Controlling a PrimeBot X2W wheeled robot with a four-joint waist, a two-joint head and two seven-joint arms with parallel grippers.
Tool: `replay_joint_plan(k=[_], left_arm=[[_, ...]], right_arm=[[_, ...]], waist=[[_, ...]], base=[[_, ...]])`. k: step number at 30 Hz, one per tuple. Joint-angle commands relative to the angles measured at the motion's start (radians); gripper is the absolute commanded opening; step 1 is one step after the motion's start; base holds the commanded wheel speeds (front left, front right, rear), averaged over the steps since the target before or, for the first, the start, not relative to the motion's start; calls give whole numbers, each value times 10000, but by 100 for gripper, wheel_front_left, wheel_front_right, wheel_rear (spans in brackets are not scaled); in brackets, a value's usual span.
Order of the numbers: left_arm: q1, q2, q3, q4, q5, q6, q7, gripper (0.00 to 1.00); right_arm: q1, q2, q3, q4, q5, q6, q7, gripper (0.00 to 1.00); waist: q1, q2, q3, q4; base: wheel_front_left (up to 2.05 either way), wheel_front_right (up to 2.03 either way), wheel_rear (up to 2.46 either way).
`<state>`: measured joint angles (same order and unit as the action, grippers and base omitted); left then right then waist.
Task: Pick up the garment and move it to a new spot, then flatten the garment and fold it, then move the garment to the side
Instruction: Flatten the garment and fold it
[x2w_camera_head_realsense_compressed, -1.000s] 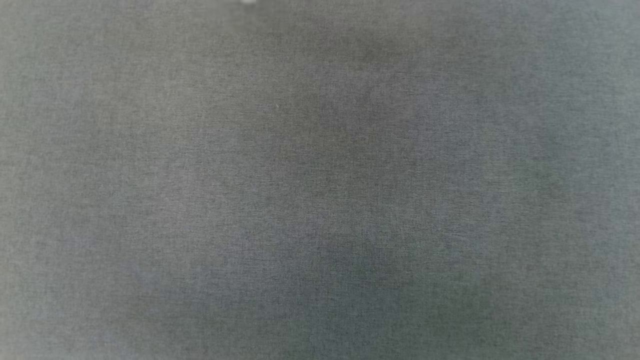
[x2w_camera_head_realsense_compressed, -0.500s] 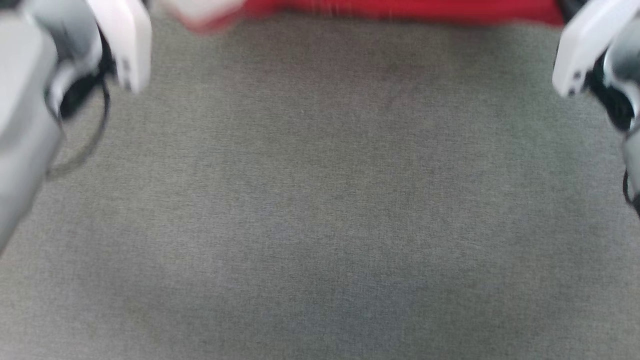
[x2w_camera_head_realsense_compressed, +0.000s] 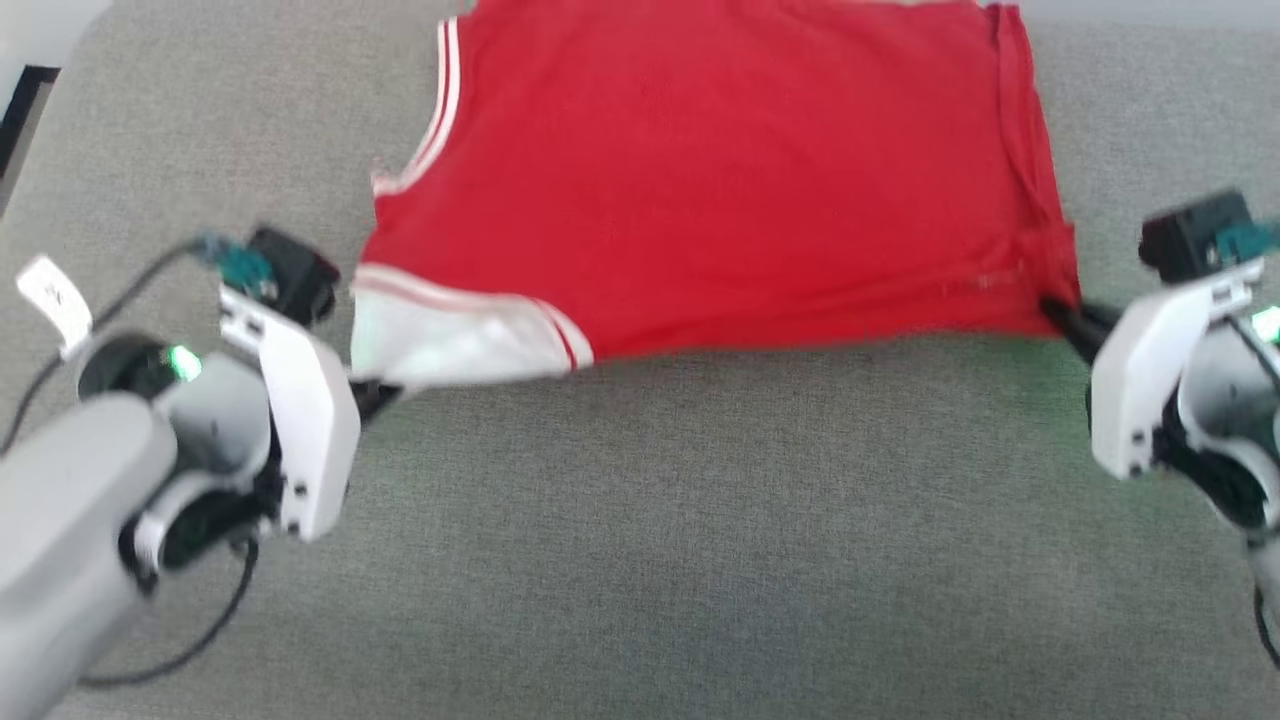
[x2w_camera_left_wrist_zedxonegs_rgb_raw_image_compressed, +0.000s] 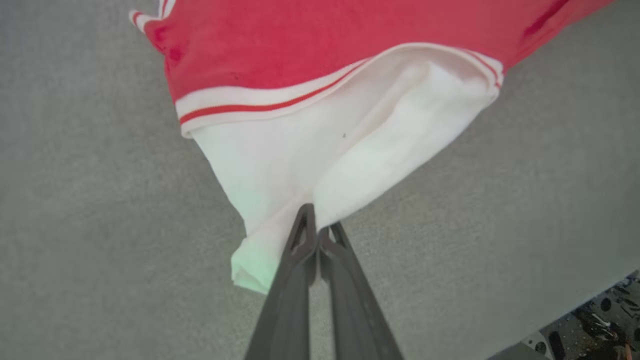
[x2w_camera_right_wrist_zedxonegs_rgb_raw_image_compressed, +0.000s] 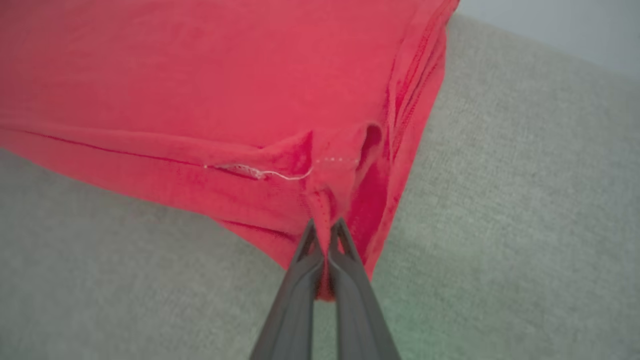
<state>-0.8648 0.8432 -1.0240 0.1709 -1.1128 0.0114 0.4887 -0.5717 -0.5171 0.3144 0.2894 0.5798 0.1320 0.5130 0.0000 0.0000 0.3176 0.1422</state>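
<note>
Now garment spread on grey surface — left gripper pinches white sleeve, right gripper pinches red hem corner (loose thread there, right wrist view) — wide bare surface nearer robot.

The garment lies spread on a grey fabric surface.
</note>
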Motion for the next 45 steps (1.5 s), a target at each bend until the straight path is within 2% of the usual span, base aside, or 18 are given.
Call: replay_joint_plan(k=[1, 7, 13, 18, 24, 28, 29, 30, 32, 33, 38, 45], left_arm=[[406, 276, -36, -462, -128, 284, 73, 0], [1910, 1207, -385, -2452, -540, 1401, 322, 0], [3219, 1657, -857, -3660, -1046, 2199, 412, 0], [3619, 1870, -915, -4050, -1115, 2459, 267, 0], [2869, 2279, -464, -4253, -623, 2521, 68, 0], [1915, 2542, -2, -4152, 20, 2222, -47, 0], [1427, 2540, 157, -3960, 365, 2003, -38, 0], [1427, 2540, 157, -3960, 365, 2003, -38, 0], [894, 2420, 281, -3645, 668, 1729, -21, 0], [413, 2231, 335, -3152, 1044, 1405, -14, 0], [-584, 1308, 313, -1486, 1388, 636, 17, 0], [-1537, -167, 122, 1394, 1569, -564, -222, 0]], right_arm=[[476, -147, -138, -407, 6, -24, 185, 0], [2622, -250, -760, -2088, 319, -24, 1071, 0], [4655, -408, -1314, -3554, 500, -24, 1911, 0], [5754, 32, -1938, -4366, 464, -24, 2192, 0], [5871, 479, -2550, -5098, 207, -24, 2368, 0], [5438, 849, -3043, -5607, -21, -24, 2537, 0], [5146, 1029, -3179, -5706, -170, -24, 2660, 0], [5146, 1029, -3179, -5706, -170, -24, 2660, 0], [4710, 1165, -3265, -5731, -357, -24, 2696, 0], [4244, 1348, -3208, -5594, -418, -24, 2697, 0], [2944, 1375, -2877, -4800, -680, -24, 2482, 0], [1288, 1362, -2322, -2940, -998, -24, 1794, 0]], waist=[[0, 0, -69, -5], [0, 0, -308, -35], [0, 0, -465, -39], [0, 0, -484, -81], [0, 0, -444, -126], [0, 0, -296, -219], [0, 0, -184, -284], [0, 0, -184, -284], [0, 0, -62, -334], [0, 0, 83, -413], [0, 0, 510, -517], [0, 0, 1106, -659]], base=[[0, 0, 0], [0, 0, 0], [0, 0, 0], [0, 0, 0], [0, 0, 0], [0, 0, 0], [0, 0, 0], [0, 0, 0], [0, 0, 0], [0, 0, 0], [0, 0, 0], [0, 0, 0]])
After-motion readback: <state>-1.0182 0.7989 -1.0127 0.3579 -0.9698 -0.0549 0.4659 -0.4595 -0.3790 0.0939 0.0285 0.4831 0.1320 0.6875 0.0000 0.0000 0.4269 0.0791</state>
